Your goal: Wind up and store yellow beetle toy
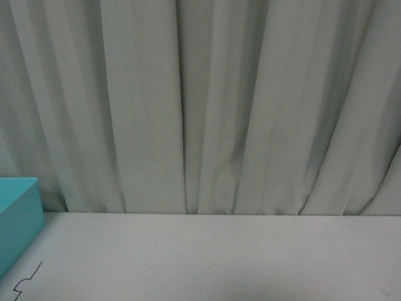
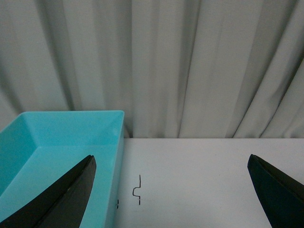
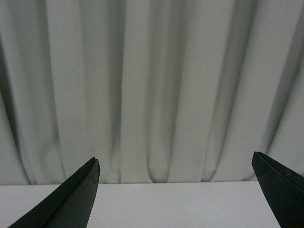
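- Open turquoise plastic bin (image 2: 57, 137) sits on the white table (image 2: 199, 171), pleated grey curtain (image 2: 166, 61) behind.
- Left gripper (image 2: 171, 159) spread wide, empty.
- Right gripper (image 3: 175, 158) wide apart too, gripping nothing.

In the front view, the bin (image 1: 17, 219) at 8 o'clock is cut by the frame edge, and only one corner shows. At 7 o'clock a thin black line (image 1: 28, 280) on the table (image 1: 219, 257) runs out of frame, so its shape is incomplete. In the left wrist view the bin's near end is cropped. Both fingers (image 2: 71, 194) of the left gripper (image 2: 171, 159) show tips only. A tiny dark mark (image 2: 118, 204) by the bin wall is too small to identify. The right gripper (image 3: 175, 161) likewise shows tips only.
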Controlling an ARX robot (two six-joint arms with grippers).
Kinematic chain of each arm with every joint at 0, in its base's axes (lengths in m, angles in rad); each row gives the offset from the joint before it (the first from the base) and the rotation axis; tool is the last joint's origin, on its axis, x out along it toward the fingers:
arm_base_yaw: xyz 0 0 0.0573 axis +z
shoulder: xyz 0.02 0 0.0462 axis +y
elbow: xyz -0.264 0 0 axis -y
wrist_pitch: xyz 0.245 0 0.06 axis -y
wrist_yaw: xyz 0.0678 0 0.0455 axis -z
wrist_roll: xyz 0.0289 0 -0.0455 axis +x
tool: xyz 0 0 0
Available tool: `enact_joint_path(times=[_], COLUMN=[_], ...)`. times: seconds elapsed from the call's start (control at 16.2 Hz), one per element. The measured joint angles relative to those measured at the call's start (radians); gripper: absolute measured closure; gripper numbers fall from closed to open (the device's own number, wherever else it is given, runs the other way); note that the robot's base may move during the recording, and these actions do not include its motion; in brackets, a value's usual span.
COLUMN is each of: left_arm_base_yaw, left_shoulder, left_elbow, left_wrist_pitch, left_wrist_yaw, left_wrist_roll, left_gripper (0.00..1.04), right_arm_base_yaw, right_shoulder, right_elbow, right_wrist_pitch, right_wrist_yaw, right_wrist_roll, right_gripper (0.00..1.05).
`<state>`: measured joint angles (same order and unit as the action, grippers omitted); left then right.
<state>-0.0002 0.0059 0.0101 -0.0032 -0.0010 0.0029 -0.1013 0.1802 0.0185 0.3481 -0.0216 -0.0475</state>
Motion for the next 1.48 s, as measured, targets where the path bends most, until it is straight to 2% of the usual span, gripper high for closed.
enact_joint_path(times=[0.18,0.31,0.49,0.55,0.68,0.8,0.92,1.05,1.17,1.29,1.48], left_arm_base_yaw=[0.0,0.0,0.0,0.0,0.0,0.0,0.0,0.0,0.0,0.0,0.0], left_shoulder=[0.0,0.0,0.0,0.0,0.0,0.0,0.0,0.0,0.0,0.0,0.0], left_elbow=[0.0,0.0,0.0,0.0,0.0,0.0,0.0,0.0,0.0,0.0,0.0], left_wrist_pitch=[0.0,0.0,0.0,0.0,0.0,0.0,0.0,0.0,0.0,0.0,0.0], left_wrist_yaw=[0.0,-0.001,0.0,0.0,0.0,0.0,0.0,0.0,0.0,0.0,0.0], left_wrist_roll=[0.0,0.0,0.0,0.0,0.0,0.0,0.0,0.0,0.0,0.0,0.0], left_gripper=[0.07,0.07,0.07,0.07,0.07,0.07,0.07,0.07,0.07,0.07,0.07], right_arm_base_yaw=[-0.158,-0.195,-0.192,-0.176,-0.152,-0.138,-0.116,-0.087,-0.051,-0.011,0.024], right_shoulder=[0.414,0.646,0.83,0.869,0.965,1.089,1.195,1.286,1.372,1.435,1.525], right_elbow=[0.119,0.23,0.404,0.479,0.61,0.747,0.84,0.887,0.904,0.925,1.004], right_wrist_pitch=[0.346,0.408,0.254,0.151,-0.122,-0.468,-0.747,-0.929,-1.006,-1.036,-1.067], right_wrist_yaw=[-0.325,-0.517,-0.76,-0.832,-0.95,-0.949,-0.896,-0.832,-0.744,-0.682,-0.627], right_wrist_roll=[0.002,-0.002,-0.063,-0.13,-0.359,-0.7,-1.03,-1.318,-1.555,-1.645,-1.676], right_gripper=[0.07,0.07,0.07,0.07,0.07,0.07,0.07,0.07,0.07,0.07,0.07])
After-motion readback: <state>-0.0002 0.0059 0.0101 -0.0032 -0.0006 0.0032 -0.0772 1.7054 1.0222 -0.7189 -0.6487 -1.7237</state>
